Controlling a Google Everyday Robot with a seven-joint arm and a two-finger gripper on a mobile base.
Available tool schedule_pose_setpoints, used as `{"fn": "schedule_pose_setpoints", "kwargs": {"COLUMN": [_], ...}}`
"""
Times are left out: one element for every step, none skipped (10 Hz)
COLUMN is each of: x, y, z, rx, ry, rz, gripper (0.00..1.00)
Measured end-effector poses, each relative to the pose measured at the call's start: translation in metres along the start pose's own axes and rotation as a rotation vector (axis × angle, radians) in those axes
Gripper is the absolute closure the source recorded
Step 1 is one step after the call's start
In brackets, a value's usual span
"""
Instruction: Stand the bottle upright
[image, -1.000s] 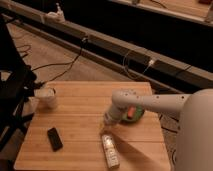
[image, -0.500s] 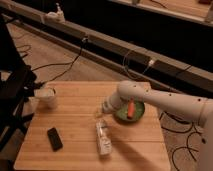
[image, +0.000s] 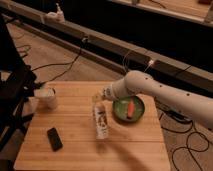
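Observation:
The bottle (image: 101, 121) is slim and cream-white with a pale label. It sits near the middle of the wooden table (image: 75, 150), tipped up toward upright, cap end at the top. My gripper (image: 101, 98) comes in from the right on a white arm and is shut on the bottle's upper end. The bottle's lower end is at or just above the table top; I cannot tell whether it touches.
A green bowl (image: 120, 111) holding an orange item (image: 130, 109) stands right beside the bottle. A squat white cup (image: 47, 98) is at the table's left, a black phone (image: 54, 138) front left. A black chair (image: 12, 100) and floor cables lie beyond.
The arm has drawn back toward the far side of the table. The bottle came along with it, from near the front edge to the middle, and tipped up toward upright.

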Motion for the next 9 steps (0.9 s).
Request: {"fn": "schedule_pose_setpoints", "kwargs": {"x": [0.0, 0.0003, -0.0002, -0.0002, 0.0001, 0.0, 0.0, 0.0, 0.0], "y": [-0.0017, -0.0013, -0.0001, -0.0008, -0.0017, -0.0014, -0.0013, -0.0015, -0.0015], "z": [0.0014, 0.0008, 0.0001, 0.001, 0.0018, 0.0017, 0.0018, 0.0019, 0.0019], "rx": [0.003, 0.002, 0.001, 0.002, 0.003, 0.003, 0.003, 0.003, 0.003], "ry": [-0.002, -0.001, 0.0, -0.001, -0.002, -0.002, -0.002, -0.002, -0.002], "rz": [-0.001, -0.001, 0.0, -0.001, -0.002, -0.002, -0.001, -0.002, -0.001], "gripper": [1.0, 1.0, 1.0, 1.0, 1.0, 1.0, 1.0, 1.0, 1.0]}}
